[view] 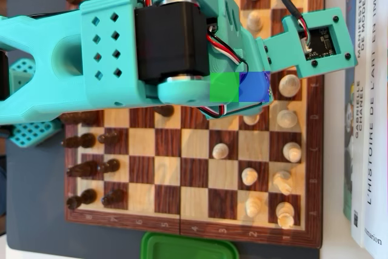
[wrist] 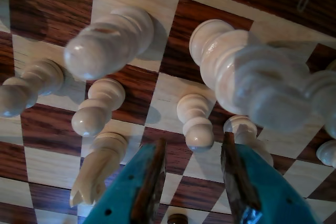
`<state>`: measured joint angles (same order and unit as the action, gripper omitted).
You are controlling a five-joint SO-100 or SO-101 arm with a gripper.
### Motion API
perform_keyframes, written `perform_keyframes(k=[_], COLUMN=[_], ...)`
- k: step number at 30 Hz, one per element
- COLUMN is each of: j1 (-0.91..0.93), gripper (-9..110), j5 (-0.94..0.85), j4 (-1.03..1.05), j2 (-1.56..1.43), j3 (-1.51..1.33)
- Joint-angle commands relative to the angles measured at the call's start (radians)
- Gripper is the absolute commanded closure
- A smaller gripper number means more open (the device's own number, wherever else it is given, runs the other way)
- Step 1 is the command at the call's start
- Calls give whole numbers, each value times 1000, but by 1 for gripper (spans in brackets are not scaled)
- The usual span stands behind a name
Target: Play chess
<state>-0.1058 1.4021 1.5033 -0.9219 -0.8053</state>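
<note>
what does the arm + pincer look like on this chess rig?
Turquoise 3D-printed arm with diamond-shaped vent holes, a black servo, red, black and white wires, and a wrist camera board. The pincer has turquoise fingers with dark brownish inner faces.

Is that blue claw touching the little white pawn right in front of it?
Apart. The wrist view shows the gripper open, with the pawn ahead of its tips.

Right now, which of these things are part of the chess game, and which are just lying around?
Part of the game:
- chessboard
- white pieces, on the right in the overhead view
- dark pieces, on the left
- white pawn just ahead of the gripper, whose jaws stand open

Just lying about:
- books beside the board
- green lid at the bottom edge
</note>
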Motion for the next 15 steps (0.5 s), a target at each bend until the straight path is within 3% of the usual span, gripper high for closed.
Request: perform_keyframes(k=[1, 15], j1=[9, 9], gripper=[86, 86], j5=[-5, -5], j4=[-8, -48], j2=[-11, 21], j3=[43, 43])
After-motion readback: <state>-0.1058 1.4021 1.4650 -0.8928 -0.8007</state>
